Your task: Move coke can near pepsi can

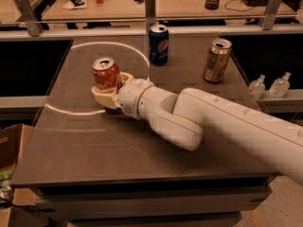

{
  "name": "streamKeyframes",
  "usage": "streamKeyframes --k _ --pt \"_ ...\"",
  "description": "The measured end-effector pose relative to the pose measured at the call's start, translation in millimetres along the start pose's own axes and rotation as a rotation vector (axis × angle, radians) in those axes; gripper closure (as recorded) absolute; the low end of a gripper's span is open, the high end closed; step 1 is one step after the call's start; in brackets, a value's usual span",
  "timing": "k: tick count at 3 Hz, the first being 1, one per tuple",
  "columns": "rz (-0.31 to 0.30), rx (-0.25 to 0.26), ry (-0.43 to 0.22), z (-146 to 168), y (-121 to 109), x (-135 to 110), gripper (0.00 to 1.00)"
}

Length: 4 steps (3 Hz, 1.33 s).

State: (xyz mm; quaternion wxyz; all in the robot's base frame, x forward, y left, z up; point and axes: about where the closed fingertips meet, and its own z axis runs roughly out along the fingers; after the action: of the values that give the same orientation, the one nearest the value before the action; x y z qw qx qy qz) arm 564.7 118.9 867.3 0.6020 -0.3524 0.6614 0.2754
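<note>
The coke can [105, 72], red-orange with a silver top, stands upright on the left half of the dark table [118, 145]. My gripper [109, 85] is shut on the coke can, with one tan finger [102, 99] in front of it hiding its base and the other behind it. The white arm reaches in from the lower right. The pepsi can [158, 44], dark blue with a round logo, stands upright near the table's far edge, a short way behind and to the right of the coke can.
A gold-tan can [217, 60] stands at the far right of the table. Two small clear bottles [269, 85] sit on a ledge beyond the right edge. A cardboard box [9, 148] is on the floor at left. A metal rail [151, 27] runs behind the table.
</note>
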Motion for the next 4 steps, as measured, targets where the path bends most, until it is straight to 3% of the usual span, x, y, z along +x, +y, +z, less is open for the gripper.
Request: streamKeyframes --k 2,4 --pt "-0.019 0.223 0.065 -48 -75 -12 1.00" --pt "-0.027 0.267 0.084 -59 -85 -13 1.00"
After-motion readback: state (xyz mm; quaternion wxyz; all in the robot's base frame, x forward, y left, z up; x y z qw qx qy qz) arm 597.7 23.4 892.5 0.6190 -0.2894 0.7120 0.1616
